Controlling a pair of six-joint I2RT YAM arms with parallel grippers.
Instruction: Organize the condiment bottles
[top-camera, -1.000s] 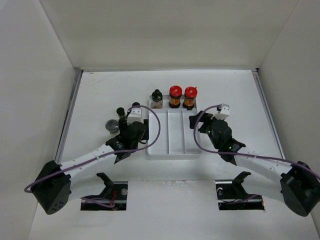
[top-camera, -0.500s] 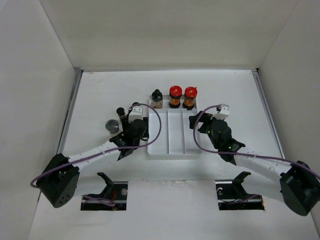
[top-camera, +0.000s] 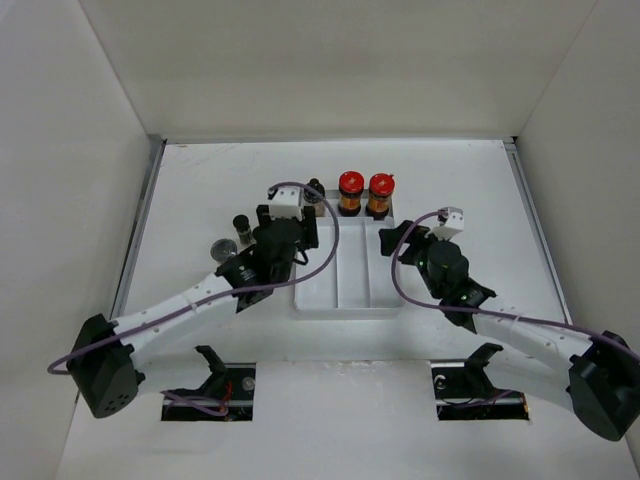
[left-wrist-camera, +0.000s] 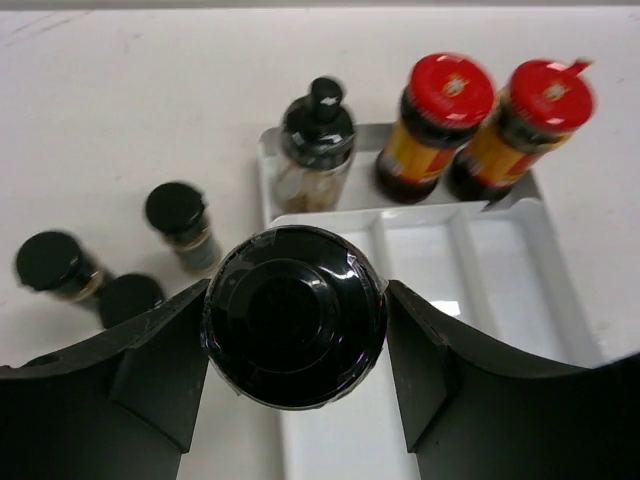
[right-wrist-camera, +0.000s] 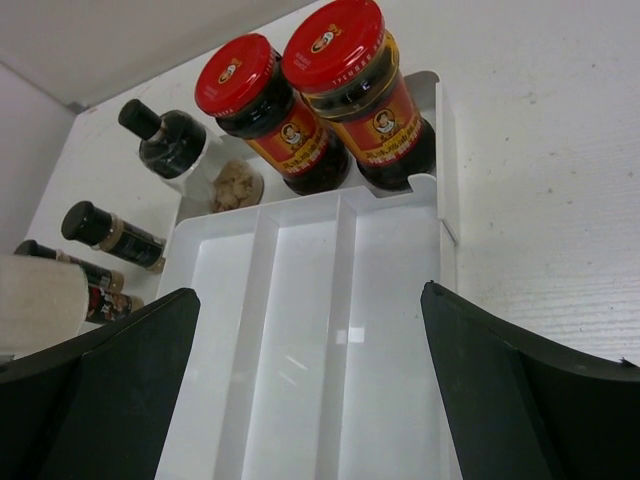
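Above the tray's left-rear corner, top view: left gripper (top-camera: 287, 228) hovers over the white divided plastic tray (top-camera: 345, 300); right gripper (top-camera: 395, 243) waits at its right edge.

Left wrist: jaws clamped on 1 glossy black-capped bottle (left-wrist-camera: 295, 315), long axis vertical. Rear compartment lies straight ahead, holding 2 red-capped glass jars (left-wrist-camera: 440, 120). 3 loose black-capped bottles (left-wrist-camera: 180, 215) stand on the left.

Right wrist: jaws wide, empty.

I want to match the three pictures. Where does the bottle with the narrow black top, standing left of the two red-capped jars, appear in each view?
Top external: narrow-topped bottle at the far left corner of the white tray, half hidden by the left arm.
Left wrist: upper centre, beyond the held bottle.
Right wrist: upper left.
Shared landmark: the red-capped jars, directly to its right.
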